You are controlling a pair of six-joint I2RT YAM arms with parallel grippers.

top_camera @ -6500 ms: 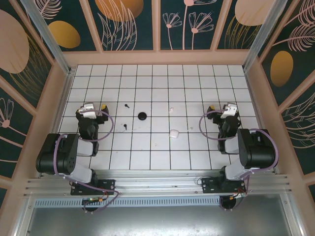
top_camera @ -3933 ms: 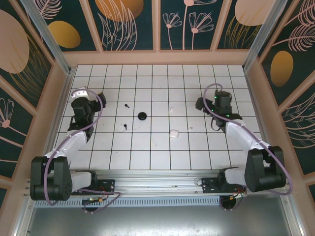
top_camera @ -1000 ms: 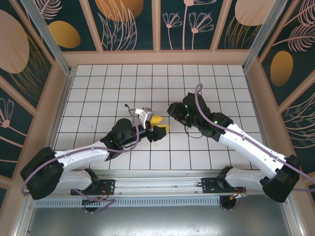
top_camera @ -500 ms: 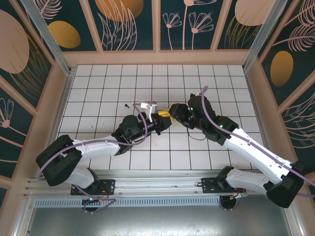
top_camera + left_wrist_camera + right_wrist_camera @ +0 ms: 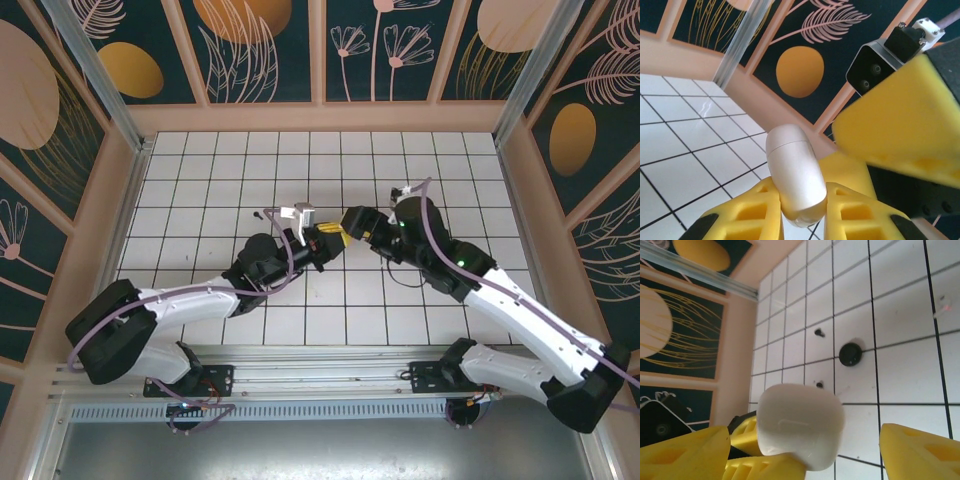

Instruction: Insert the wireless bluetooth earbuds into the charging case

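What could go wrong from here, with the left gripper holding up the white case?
The left gripper pinches only one end of the rounded case; it may slip or twist when the right gripper, jaws open, closes on it. The yellow fingers of both arms crowd together and may collide. The lid looks shut, and the black buds lie on the tiles.

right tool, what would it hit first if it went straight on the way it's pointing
Most likely the white charging case, clamped in the left tool: it sits straight ahead of the open right tool, between its fingers. Exact depth is unclear.
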